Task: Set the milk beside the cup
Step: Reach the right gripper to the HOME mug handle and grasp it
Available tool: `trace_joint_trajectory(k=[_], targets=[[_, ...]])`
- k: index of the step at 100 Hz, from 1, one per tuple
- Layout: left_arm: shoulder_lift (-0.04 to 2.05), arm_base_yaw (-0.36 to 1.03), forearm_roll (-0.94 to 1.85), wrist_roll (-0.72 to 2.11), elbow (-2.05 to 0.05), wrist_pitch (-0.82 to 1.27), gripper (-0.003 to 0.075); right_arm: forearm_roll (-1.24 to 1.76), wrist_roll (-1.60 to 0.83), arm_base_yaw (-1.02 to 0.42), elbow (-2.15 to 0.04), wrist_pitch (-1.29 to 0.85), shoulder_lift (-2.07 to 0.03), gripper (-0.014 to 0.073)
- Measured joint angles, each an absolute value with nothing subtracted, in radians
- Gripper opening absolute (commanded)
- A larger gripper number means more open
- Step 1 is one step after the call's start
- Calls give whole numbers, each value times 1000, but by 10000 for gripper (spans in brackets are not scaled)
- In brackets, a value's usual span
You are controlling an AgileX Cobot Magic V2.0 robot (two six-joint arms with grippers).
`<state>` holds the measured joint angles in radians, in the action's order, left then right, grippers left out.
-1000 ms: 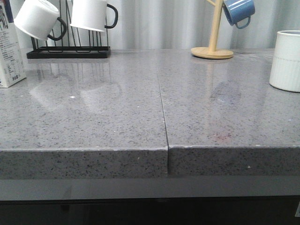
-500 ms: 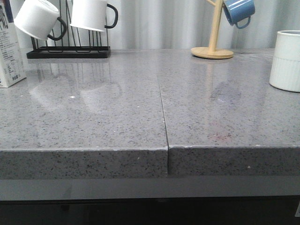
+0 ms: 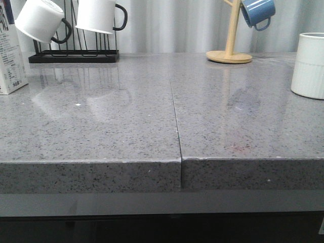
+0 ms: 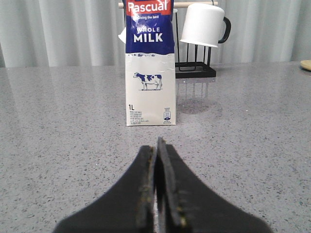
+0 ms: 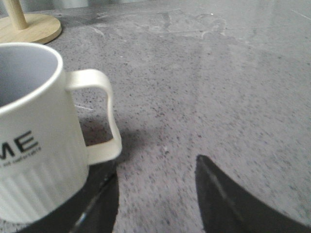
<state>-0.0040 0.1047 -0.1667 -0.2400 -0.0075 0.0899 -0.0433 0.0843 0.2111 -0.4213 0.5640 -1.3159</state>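
The milk (image 3: 10,55) stands upright at the far left edge of the grey counter; neither gripper shows in the front view. In the left wrist view the milk (image 4: 149,63) stands straight ahead of my left gripper (image 4: 156,144), which is shut and empty, a short way off from the carton. The cup (image 3: 309,66) stands at the far right. In the right wrist view the cup (image 5: 34,141) shows "ME" lettering and its white handle. My right gripper (image 5: 156,167) is open and empty just beside the handle; the cup covers part of one finger (image 5: 104,201).
A black rack (image 3: 73,55) at the back left holds two white mugs with black handles (image 3: 98,15). A wooden mug tree (image 3: 230,50) at the back right carries a small blue mug (image 3: 258,12). A seam (image 3: 176,121) runs down the counter's middle.
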Motion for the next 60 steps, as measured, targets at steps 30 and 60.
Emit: trace_joint_trajectory(k=[30, 60], targets=[[-4, 105, -167, -240, -8, 90, -20, -123, 151, 211, -491, 622, -1418, 383], [-4, 105, -167, -240, -8, 90, -21, -158, 154, 211, -556, 646, -1500, 383]])
